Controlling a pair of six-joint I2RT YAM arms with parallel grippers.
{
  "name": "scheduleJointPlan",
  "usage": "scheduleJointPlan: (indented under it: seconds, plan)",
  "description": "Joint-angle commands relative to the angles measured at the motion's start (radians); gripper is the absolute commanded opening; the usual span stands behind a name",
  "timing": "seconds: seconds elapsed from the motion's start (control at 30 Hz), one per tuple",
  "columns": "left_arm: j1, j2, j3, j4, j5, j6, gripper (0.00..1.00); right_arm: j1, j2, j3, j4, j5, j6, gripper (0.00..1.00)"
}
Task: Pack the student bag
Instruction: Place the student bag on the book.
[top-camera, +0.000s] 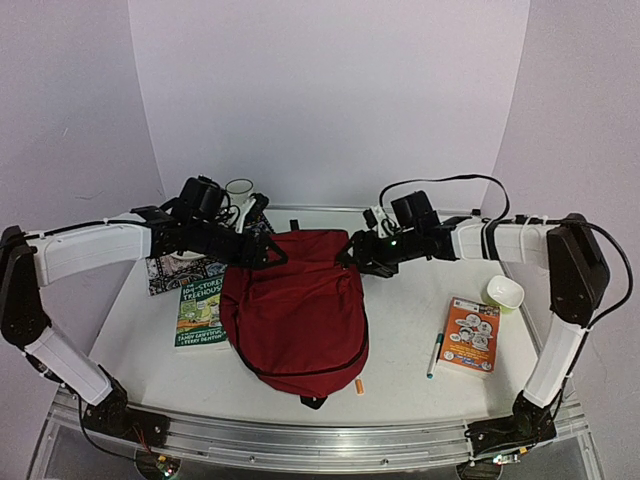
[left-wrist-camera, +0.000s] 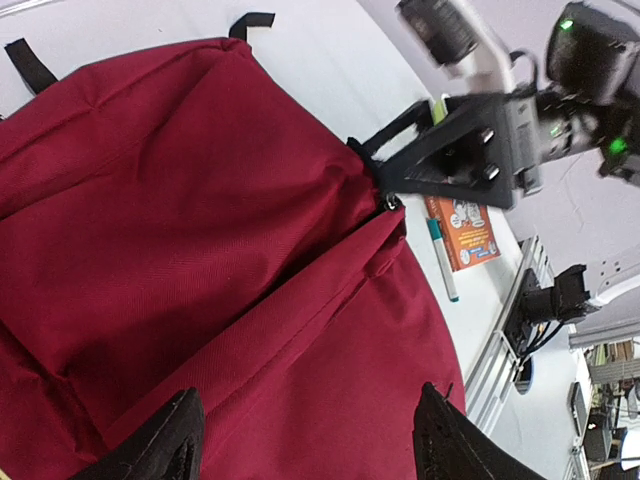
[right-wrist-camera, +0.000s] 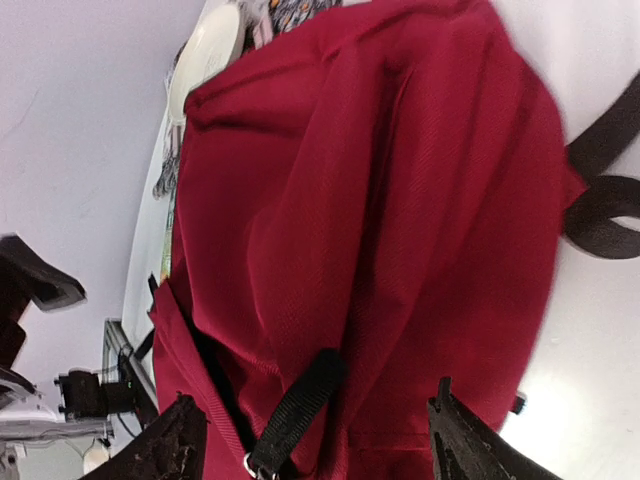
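The dark red student bag (top-camera: 298, 308) lies flat in the middle of the table, its top toward the back. My left gripper (top-camera: 272, 252) hovers open over the bag's top left corner; in the left wrist view its fingers (left-wrist-camera: 170, 440) straddle red fabric (left-wrist-camera: 200, 230). My right gripper (top-camera: 350, 252) is open at the bag's top right corner; in the right wrist view its fingers (right-wrist-camera: 460, 445) frame the red fabric (right-wrist-camera: 380, 200) and a black zip-pull strap (right-wrist-camera: 300, 405). A green book (top-camera: 200, 312), an orange book (top-camera: 470, 335) and a teal pen (top-camera: 435, 354) lie beside the bag.
A patterned book (top-camera: 180, 270) and a white mug (top-camera: 240, 190) sit at the back left under my left arm. A white bowl (top-camera: 504, 292) stands at the right. A small orange item (top-camera: 359, 386) lies by the bag's near edge.
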Motion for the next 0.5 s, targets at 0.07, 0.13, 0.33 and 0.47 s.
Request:
scheduleJointPlan:
  seconds: [0.07,0.13,0.33,0.47]
  plan:
    - [-0.015,0.063,0.117,0.015,0.034,0.039,0.70,-0.039,-0.037,0.039,-0.065,0.104,0.027,0.77]
    - [-0.019,0.079,0.133,0.016,0.036,0.040,0.70,-0.041,-0.015,0.050,-0.064,0.097,0.041,0.77]
    - [-0.042,0.125,0.175,0.019,0.039,0.038,0.69,-0.046,-0.028,0.027,-0.045,0.148,0.071,0.77]
    - [-0.066,0.173,0.211,0.022,0.044,0.028,0.68,-0.050,-0.061,-0.028,-0.044,0.149,0.070,0.76]
